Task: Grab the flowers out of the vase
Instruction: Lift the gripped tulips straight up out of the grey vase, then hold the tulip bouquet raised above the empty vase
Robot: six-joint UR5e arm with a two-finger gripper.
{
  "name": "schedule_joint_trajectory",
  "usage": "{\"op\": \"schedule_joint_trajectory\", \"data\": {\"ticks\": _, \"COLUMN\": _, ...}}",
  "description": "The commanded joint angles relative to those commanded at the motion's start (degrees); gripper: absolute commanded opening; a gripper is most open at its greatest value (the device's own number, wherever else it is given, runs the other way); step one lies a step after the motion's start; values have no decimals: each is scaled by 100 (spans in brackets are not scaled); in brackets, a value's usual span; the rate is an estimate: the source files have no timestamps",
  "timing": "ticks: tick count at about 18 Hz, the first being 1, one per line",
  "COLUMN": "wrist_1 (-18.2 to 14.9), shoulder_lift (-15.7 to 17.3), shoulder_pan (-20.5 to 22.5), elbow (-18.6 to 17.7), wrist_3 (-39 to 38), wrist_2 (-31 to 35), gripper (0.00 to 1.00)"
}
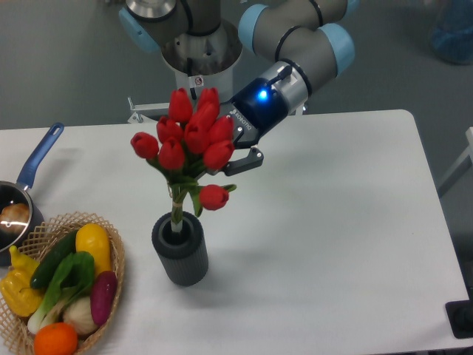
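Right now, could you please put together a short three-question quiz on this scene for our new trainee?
1. True or false: the stems of the flowers are fully clear of the vase.
2. Which lies nearest the vase? A) saucepan B) wicker basket C) robot base
3. Fill in: the gripper is shut on the ____.

Key: 1 false, the stem ends sit in the mouth. 2 B. 3 flowers.

hand [230, 151] gripping flowers [194, 137]; stems in vase [179, 248]; table [332, 222]
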Motion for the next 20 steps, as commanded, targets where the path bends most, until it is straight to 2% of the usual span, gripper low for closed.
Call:
{"op": "schedule_joint_trajectory", "data": {"ticks": 4, "wrist_1": -9, "shoulder_lift": 44, "shoulder_pan": 149, "elbow": 18, "wrist_3": -26, "wrist_2": -229, "gripper": 45}}
{"op": "schedule_joint_trajectory", "data": {"ticks": 14, "wrist_1": -9, "shoulder_lift": 132, "shoulder_pan": 448, "elbow": 114, "wrist_3": -316, "wrist_2": -238, "gripper": 43}}
{"op": "schedule_joint_trajectory", "data": {"ticks": 20, "wrist_1": 18, "shoulder_lift": 35, "shoulder_pan": 729, "elbow": 421, "wrist_3": -290, "wrist_2": 183, "gripper": 43}}
